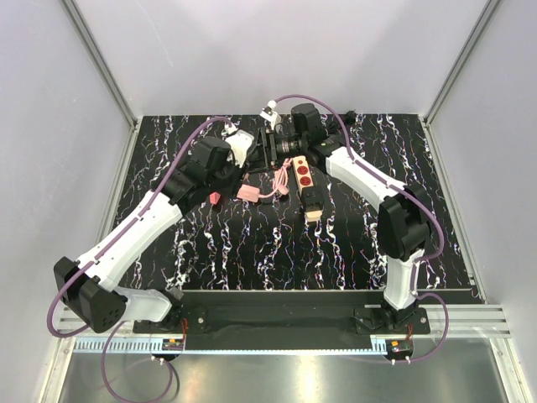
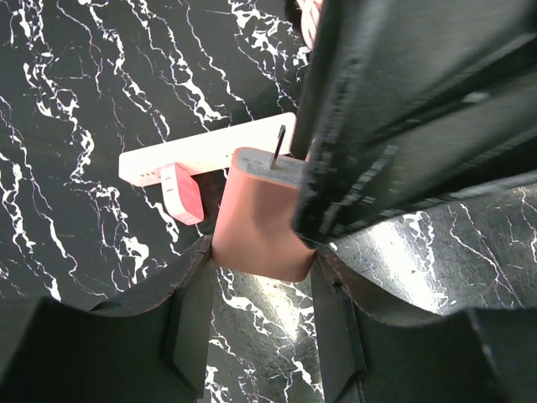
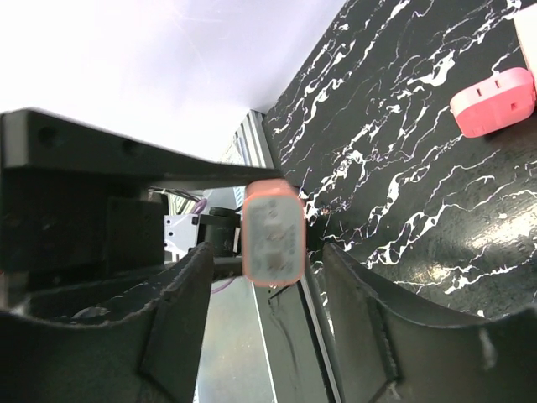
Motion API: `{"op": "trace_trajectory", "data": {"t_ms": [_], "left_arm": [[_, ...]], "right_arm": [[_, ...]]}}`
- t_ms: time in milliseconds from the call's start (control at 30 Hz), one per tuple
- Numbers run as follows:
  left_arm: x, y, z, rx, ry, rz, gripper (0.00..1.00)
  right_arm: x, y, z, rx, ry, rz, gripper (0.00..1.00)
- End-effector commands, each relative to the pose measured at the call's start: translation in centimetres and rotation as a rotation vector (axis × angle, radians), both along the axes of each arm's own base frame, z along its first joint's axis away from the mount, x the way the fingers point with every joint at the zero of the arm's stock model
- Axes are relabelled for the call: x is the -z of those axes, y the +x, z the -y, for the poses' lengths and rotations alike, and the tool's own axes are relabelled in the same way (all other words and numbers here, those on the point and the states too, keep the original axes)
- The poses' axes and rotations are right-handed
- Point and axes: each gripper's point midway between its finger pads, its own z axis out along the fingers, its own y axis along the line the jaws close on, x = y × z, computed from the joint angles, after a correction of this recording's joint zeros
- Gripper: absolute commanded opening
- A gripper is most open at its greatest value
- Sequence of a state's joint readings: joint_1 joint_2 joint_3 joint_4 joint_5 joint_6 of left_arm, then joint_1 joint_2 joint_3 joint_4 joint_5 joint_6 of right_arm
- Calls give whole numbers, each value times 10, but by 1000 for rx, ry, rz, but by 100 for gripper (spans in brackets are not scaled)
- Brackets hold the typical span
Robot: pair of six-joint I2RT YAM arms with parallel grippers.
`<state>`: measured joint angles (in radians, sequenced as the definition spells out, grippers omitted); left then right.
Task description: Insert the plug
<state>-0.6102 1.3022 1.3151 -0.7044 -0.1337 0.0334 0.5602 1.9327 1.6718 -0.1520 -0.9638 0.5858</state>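
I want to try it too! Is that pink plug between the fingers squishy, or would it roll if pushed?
Probably not squishy: the pink plug looks boxy and undented while pinched in the left tool. It likely won't roll, since its faces look flat. Its smooth shell might slip in a loose grip.
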Motion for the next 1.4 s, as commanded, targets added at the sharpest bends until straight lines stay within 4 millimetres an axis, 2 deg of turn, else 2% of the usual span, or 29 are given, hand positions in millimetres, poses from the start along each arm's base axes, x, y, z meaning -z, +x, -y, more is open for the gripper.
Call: {"op": "trace_trajectory", "data": {"t_ms": [0, 67, 167, 200, 300, 333, 433, 533, 567, 633, 667, 700, 767, 800, 867, 967, 1000, 1033, 1100, 1133, 1367], "left_arm": [[-38, 7, 4, -8, -58, 122, 0], [-39, 6, 5, -4, -64, 126, 0], [-42, 5, 7, 8, -73, 135, 0], [-42, 5, 7, 8, -75, 136, 0], [-46, 5, 6, -3, -100, 149, 23], [-51, 4, 8, -13, -130, 156, 43], [-58, -2, 14, -4, -200, 136, 60], [-65, -13, 15, 23, -304, 97, 66], [-68, -16, 15, 30, -339, 86, 67], [-81, -22, 10, 45, -471, 52, 68], [-86, -23, 8, 53, -520, 45, 68], [-96, -24, 4, 86, -593, 46, 68], [-104, -31, 2, 91, -687, 30, 68], [-113, -31, 2, 118, -729, 42, 68], [-114, -35, 6, 130, -772, 16, 66], [-111, -34, 12, 150, -804, -14, 65], [-118, -33, 15, 164, -836, -2, 65], [-113, -34, 17, 172, -855, -15, 65], [-124, -36, 25, 221, -916, -3, 65], [-119, -36, 26, 224, -926, -15, 64], [-123, -29, 31, 236, -979, -1, 58]], "right_arm": [[-17, -3, -6, -35, 35, 25, 59], [-16, -4, -7, -47, 38, 18, 56], [-19, -7, -9, -70, 49, 17, 41], [-20, -7, -8, -69, 50, 24, 26], [-25, -9, -7, -77, 69, 54, 1], [-31, -11, -6, -80, 83, 69, 0], [-44, -16, -3, -92, 148, 114, 0], [-57, -19, 4, -104, 217, 135, 0], [-69, -19, 6, -112, 272, 203, 0], [-70, -22, 15, -120, 316, 153, 0], [-88, -28, 20, -137, 392, 192, 0], [-80, -30, 22, -150, 409, 175, 0], [-96, -42, 29, -197, 498, 219, 0], [-93, -41, 29, -205, 516, 208, 0], [-105, -48, 33, -226, 579, 219, 0], [-101, -46, 32, -215, 595, 214, 0], [-104, -48, 34, -213, 600, 227, 0], [-105, -48, 34, -210, 600, 235, 0], [-108, -50, 35, -207, 603, 250, 0], [-108, -50, 35, -204, 605, 252, 0], [-105, -46, 34, -187, 610, 244, 0]]}}
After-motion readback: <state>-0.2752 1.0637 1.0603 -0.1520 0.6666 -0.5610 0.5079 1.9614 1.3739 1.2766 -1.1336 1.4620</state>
